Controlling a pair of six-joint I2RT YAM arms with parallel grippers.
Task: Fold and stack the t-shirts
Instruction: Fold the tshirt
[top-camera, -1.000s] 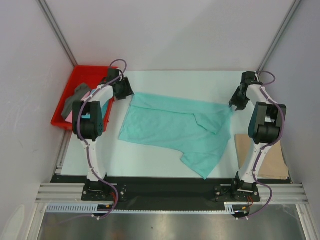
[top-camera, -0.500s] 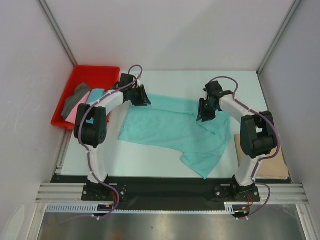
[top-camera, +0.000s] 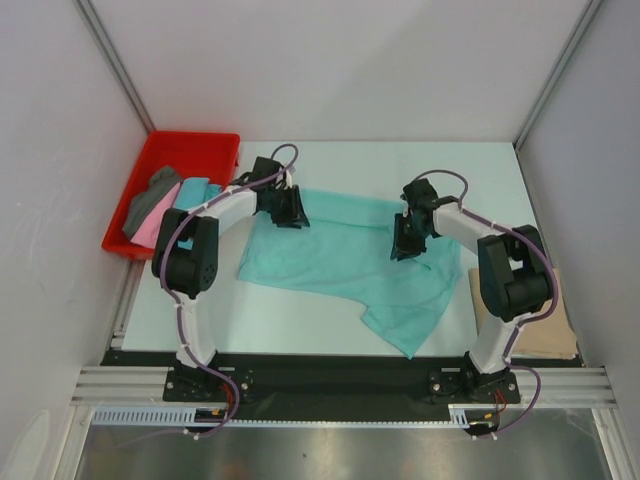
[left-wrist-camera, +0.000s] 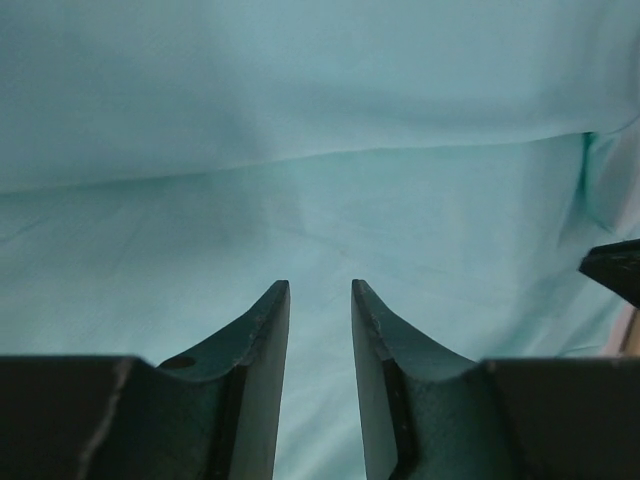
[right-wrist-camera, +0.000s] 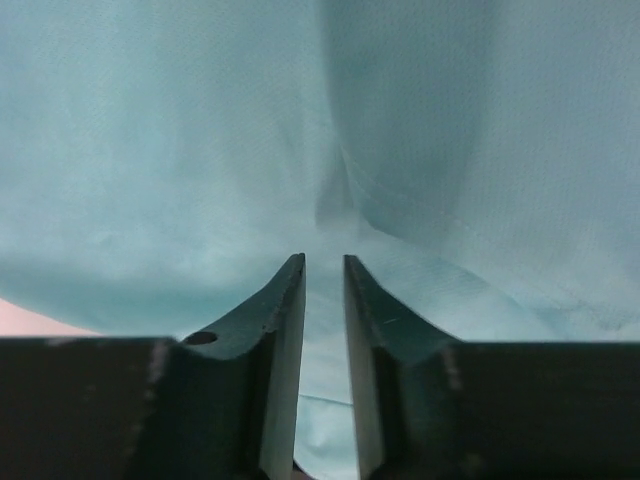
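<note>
A mint green t-shirt (top-camera: 340, 255) lies spread and rumpled across the middle of the table. It fills the left wrist view (left-wrist-camera: 300, 150) and the right wrist view (right-wrist-camera: 200, 150). My left gripper (top-camera: 295, 210) (left-wrist-camera: 320, 285) hovers low over its upper left part, jaws slightly apart with nothing between them. My right gripper (top-camera: 405, 243) (right-wrist-camera: 324, 258) hovers over a fold near its upper right sleeve, jaws narrowly apart. Dark grey (top-camera: 148, 200), pink (top-camera: 150, 228) and turquoise (top-camera: 192, 190) shirts lie in the tray. A tan shirt (top-camera: 525, 320) lies at the right edge.
The red plastic tray (top-camera: 195, 145) stands at the back left beside the left arm. White walls close in the back and both sides. A black rail (top-camera: 330, 385) runs along the near edge at the arm bases.
Both grippers have moved inward from the shirt's outer top corners to points over the shirt's body. The shirt's right sleeve edge has drawn slightly inward.
</note>
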